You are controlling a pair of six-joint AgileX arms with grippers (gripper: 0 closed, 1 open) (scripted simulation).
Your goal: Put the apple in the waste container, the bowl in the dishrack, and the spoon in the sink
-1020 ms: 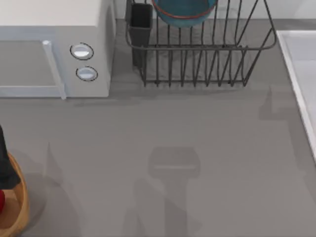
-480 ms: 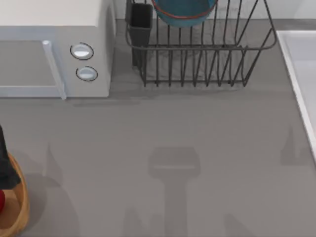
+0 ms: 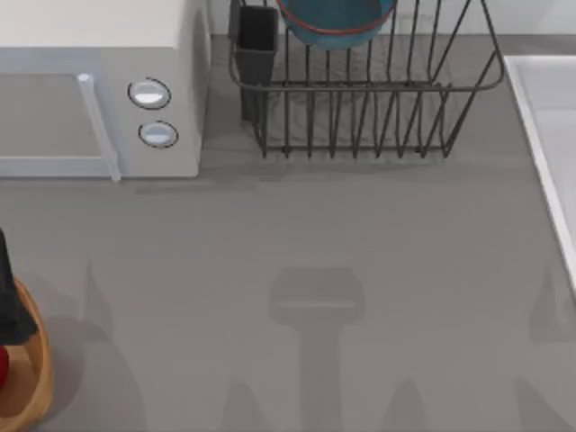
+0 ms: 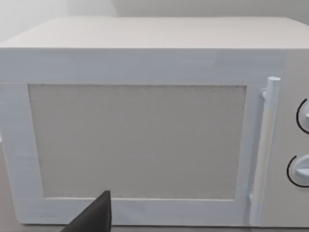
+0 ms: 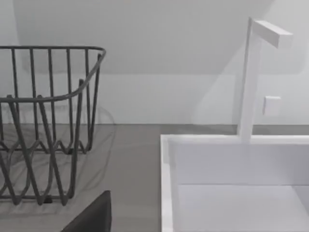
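**A:** Quick tour off the dishrack [image 3: 360,117]. The bowl [image 3: 337,22] is standing in it, teal inside showing between the bars. That one looks done.

**B:** And the apple [image 3: 3,369]?

**A:** A red sliver inside the waste container [image 3: 40,382], well apart from the rack, down at the table's near-left corner. I'd call that done too.

**B:** So it's the spoon.

**A:** Right, and it goes in the sink [image 3: 540,99], just to the right of the rack. Little of the basin is in frame, so I can't tell whether the spoon is in there.

**B:** Which arm is closer?

**A:** The right gripper [image 5: 96,216], I'd judge. Its camera looks past the rack's end bars straight at the sink rim and the faucet [image 5: 251,77]. The left gripper [image 4: 96,217] faces the microwave [image 3: 99,90] door, on the rack's far side from the sink.

**B:** Spread or pressed together?

**A:** Can't tell for either.
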